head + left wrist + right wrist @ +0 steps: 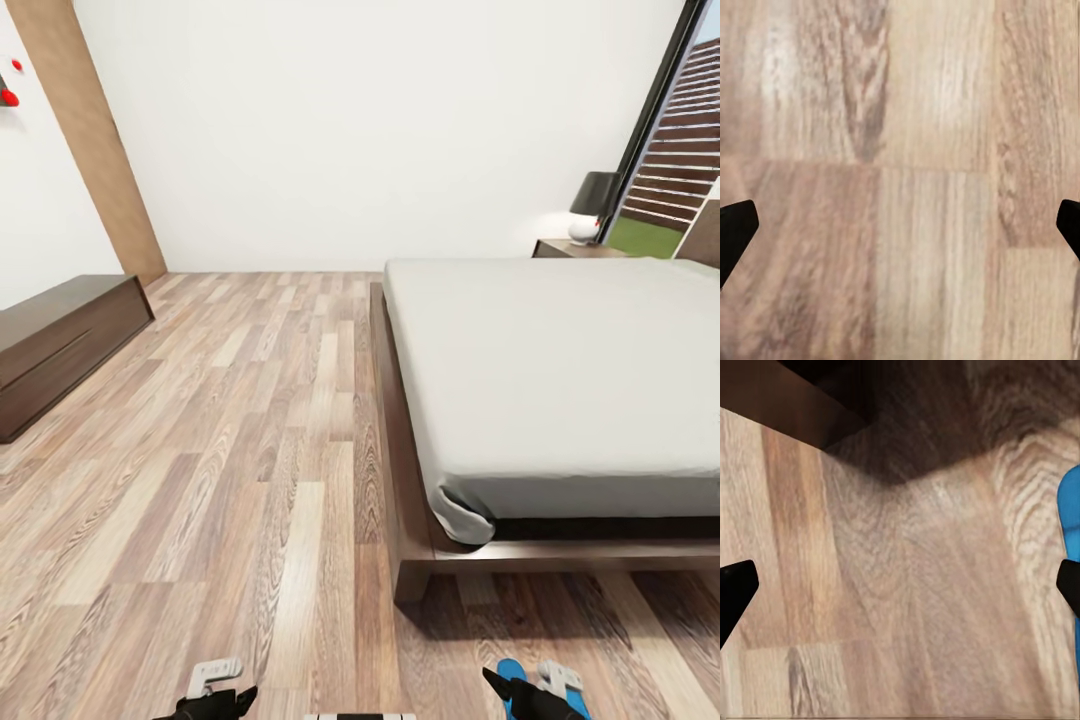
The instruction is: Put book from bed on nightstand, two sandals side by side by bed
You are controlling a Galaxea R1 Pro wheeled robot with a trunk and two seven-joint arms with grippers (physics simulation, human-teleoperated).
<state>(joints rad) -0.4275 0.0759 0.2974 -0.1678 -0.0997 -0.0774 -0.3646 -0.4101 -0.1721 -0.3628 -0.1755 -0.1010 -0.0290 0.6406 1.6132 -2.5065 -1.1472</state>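
The bed [560, 380], with its dark wooden frame and off-white mattress, fills the right of the head view. Behind its far corner stands a nightstand [565, 248] bearing a lamp [592, 205]. The book is out of view. Bright blue sandal [511, 671] shows on the floor at the bottom edge, partly hidden by my right gripper [527, 696]; I cannot tell whether it is one sandal or two. In the right wrist view the sandal [1071, 514] lies just beyond one fingertip of the open gripper [900, 589]. My left gripper [900, 229] hangs open over bare planks, and also appears low in the head view [222, 700].
A long low dark cabinet [55, 345] stands against the left wall. Wood-plank floor [250, 450] stretches between it and the bed. The bed frame's dark corner [784, 397] is close to my right gripper. A window [680, 150] is at the far right.
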